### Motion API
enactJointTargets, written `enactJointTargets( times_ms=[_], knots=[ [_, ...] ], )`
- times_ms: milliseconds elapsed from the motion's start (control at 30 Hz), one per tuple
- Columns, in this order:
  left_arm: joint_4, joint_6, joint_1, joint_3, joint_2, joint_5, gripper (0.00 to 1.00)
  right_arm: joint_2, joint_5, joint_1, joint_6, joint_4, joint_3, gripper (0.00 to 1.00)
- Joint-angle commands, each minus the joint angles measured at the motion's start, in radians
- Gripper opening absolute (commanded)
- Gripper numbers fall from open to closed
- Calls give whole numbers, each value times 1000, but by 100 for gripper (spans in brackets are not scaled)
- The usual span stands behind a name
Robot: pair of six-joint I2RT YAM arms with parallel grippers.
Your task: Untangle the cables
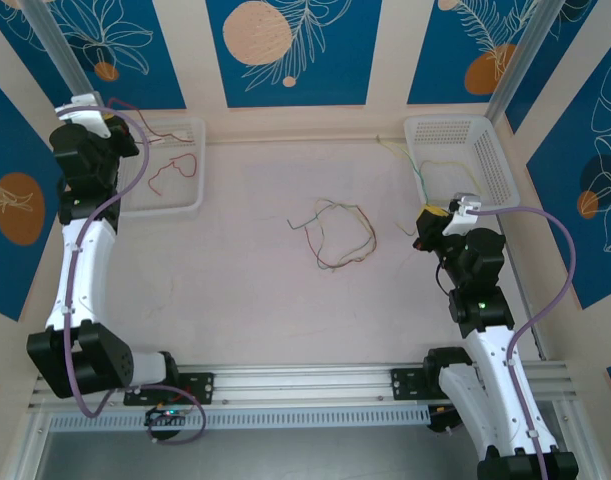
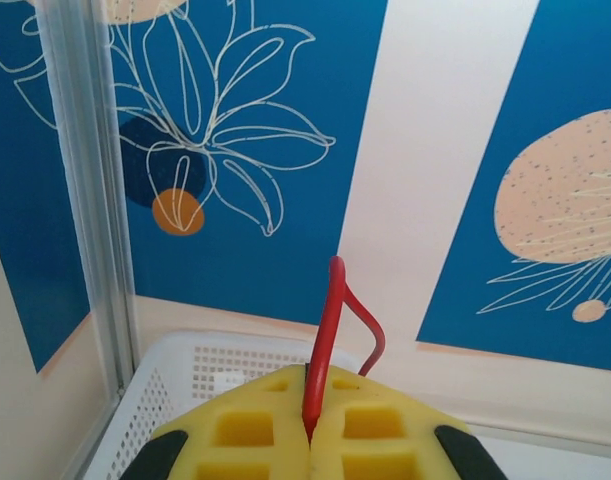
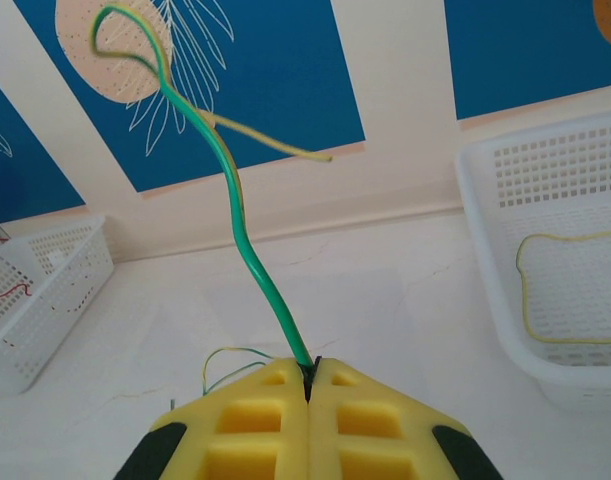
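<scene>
On the worktop (image 1: 235,300), top view: tangle of cables (image 1: 335,235) lies mid-surface, red loops (image 1: 175,168) in left basket (image 1: 190,205), yellow cable (image 1: 440,170) in right basket (image 1: 495,170) | left wrist: left jaws clenched on red cable (image 2: 330,330), which stands upright above the basket | right wrist: right jaws clenched on green cable (image 3: 240,230), which curves upward over the worktop

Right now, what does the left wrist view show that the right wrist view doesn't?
Left wrist, not right wrist: the left gripper shut on a red cable. Right wrist, not left wrist: the right gripper shut on a green cable, plus a yellow cable lying in the right basket. Both: the left basket and the blue patterned wall.
</scene>
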Motion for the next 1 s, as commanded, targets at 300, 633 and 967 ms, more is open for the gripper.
enactJointTargets(
  times_ms=[300,633,967],
  knots=[
    [43,75,23,43,327,-59,0,-18,-5,-8,-25,-36,59,0],
    [-299,62,10,276,644,-119,0,-28,-16,-11,-16,-40,74,0],
    [-640,38,8,638,967,-29,5,83,-38,-14,3,-87,174,0]
  ],
)
